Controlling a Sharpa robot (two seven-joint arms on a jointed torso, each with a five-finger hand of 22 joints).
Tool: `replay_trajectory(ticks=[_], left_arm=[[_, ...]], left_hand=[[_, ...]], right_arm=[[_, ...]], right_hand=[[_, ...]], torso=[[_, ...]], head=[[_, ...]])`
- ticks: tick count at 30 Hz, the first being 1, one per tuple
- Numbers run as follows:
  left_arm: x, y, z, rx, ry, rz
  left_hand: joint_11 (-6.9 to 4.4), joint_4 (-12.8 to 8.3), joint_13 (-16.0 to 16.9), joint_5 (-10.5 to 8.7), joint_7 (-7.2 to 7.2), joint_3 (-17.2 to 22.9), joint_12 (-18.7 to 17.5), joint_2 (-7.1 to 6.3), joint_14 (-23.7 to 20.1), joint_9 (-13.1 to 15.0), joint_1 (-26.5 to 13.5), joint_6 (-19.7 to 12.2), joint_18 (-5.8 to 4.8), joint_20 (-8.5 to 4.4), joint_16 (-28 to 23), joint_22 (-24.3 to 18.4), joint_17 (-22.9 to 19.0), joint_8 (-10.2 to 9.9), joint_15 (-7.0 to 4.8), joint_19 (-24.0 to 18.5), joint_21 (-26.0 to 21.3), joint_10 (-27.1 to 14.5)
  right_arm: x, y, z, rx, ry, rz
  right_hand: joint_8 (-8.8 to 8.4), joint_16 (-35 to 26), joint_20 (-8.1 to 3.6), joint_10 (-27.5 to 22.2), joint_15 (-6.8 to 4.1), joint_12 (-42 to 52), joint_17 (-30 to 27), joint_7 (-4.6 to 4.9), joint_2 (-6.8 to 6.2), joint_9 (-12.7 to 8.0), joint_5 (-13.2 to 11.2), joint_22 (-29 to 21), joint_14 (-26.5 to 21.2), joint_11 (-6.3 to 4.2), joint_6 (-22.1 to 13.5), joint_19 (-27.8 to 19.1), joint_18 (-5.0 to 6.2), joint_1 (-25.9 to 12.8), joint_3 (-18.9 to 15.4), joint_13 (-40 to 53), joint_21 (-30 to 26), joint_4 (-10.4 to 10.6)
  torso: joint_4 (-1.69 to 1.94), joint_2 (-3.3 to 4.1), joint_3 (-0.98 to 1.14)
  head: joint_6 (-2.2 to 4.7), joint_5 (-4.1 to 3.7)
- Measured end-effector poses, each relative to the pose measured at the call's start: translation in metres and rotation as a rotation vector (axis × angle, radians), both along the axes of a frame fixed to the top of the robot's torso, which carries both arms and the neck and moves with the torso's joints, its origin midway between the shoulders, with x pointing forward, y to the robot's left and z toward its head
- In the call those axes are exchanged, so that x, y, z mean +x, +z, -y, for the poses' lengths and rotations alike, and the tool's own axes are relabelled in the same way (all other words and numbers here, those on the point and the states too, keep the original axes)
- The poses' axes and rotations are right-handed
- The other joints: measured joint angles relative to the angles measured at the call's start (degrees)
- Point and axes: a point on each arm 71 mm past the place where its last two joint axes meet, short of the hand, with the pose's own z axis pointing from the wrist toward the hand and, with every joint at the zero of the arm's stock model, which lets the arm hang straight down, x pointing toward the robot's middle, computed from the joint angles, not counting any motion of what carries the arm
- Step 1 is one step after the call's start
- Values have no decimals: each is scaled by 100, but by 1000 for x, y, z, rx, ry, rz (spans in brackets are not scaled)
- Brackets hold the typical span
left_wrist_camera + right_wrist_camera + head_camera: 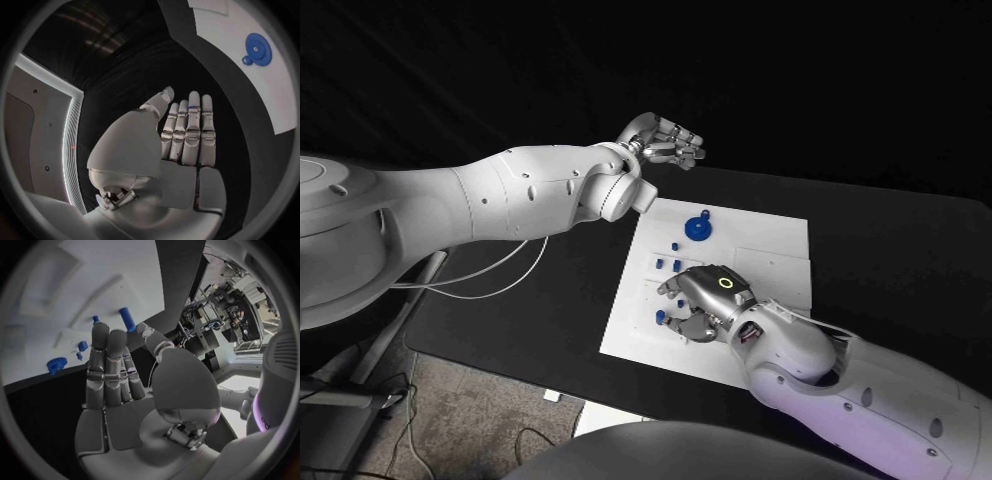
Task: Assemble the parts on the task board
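Here the right hand (pixel 708 303) hangs low over the near left part of the task board (pixel 769 245), palm down, fingers curled downward toward the white surface. In the right wrist view the same hand (pixel 119 390) shows its fingers straight and side by side, the thumb set off to one side, and nothing lies in the palm or between the fingertips; it holds nothing. Just beside it on the board, on its left flank, small blue parts stand or lie: a short peg (pixel 659 317) close to the fingers, a pair of little upright pieces (pixel 668 265) a bit farther up the board. From the wrist, a blue cylinder (pixel 127 319) stands upright on the plate just beyond the fingertips, with smaller blue bits near it.

The left hand (pixel 665 143) is raised well clear of the board, beyond its far left corner, past the black table's far edge. Its wrist view shows the fingers (pixel 187 132) extended and close together, thumb alongside, with nothing gripped.

The board itself is a flat white rectangular plate with shallow recessed outlines. Near its far edge lies a round blue gear (pixel 698 230), toothed at the rim, with a much smaller blue gear (pixel 707 214) touching it. In the left wrist view this pair (pixel 255 47) sits well apart from the hand.
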Motion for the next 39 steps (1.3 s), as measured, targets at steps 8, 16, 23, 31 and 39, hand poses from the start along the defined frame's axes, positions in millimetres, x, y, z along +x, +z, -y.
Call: replay_trajectory(ticks=[8, 16, 23, 31, 39], left_arm=[[0, -1, -7, 4, 11, -2], [-1, -4, -17, 15, 26, -8], [-4, -9, -24, 21, 31, -20], [-9, -18, -30, 18, 27, -41], [-12, -21, -29, 9, 17, -45]], left_hand=[[0, 0, 0, 0, 0, 0, 0, 0, 0, 0, 0, 0, 0, 0, 0, -23, 0, 0, 0, 0, 0, 0], [0, 15, 0, 0, 0, -15, 0, 0, 0, 0, 0, 0, 1, 0, 0, -32, 0, 0, 0, 0, 0, 0], [0, 15, 0, 0, 0, -15, 0, 10, 0, 0, -10, 0, 1, 0, 0, -53, 0, 0, 0, 0, 0, 0], [0, 31, 0, -34, 0, -31, 0, 23, 0, 0, -23, 0, 0, 0, 0, -155, 7, 0, 0, 42, 0, 0], [0, 150, 0, -45, 0, -150, 0, 16, 0, 0, -143, 0, 1, 41, 0, -398, 23, 0, 0, 83, 0, 0]], right_arm=[[24, 37, 45, 176, -116, -34], [57, 52, 127, 277, -323, -164], [67, 41, 174, 246, -421, -335], [63, 26, 194, 107, -495, -524], [57, 12, 189, 4, -588, -686]], right_hand=[[0, 0, -125, 650, -74, 44, -12, -130, 181, 23, 113, -46, 92, -185, 327, 19, -98, -409, 362, 3, -23, 477], [0, 54, -380, 1446, -303, 821, 79, -318, 293, 90, 163, -7, 100, -537, 730, 11, -321, -352, -15, 551, -23, 377], [0, 549, -424, 588, -391, 3486, 821, -422, 575, 320, 115, 501, 75, -657, 828, 9, -332, -531, -498, 3372, 822, 845], [0, 1505, -443, 652, -400, 4729, 2047, -426, 511, 666, -423, 901, 28, -674, 707, 28, -406, -791, -65, 4953, 1749, 1239], [0, 1724, -442, 722, -360, 4922, 2412, -385, 210, 759, -598, 901, 69, -644, 591, 29, -406, -1210, 18, 5473, 1906, 1473]], torso=[[-53, -20, 8], [-165, -75, 32], [-266, -129, 80], [-323, -181, 137], [-336, -202, 144]], head=[[88, -219], [147, -476], [152, -696], [112, -857], [74, -922]])
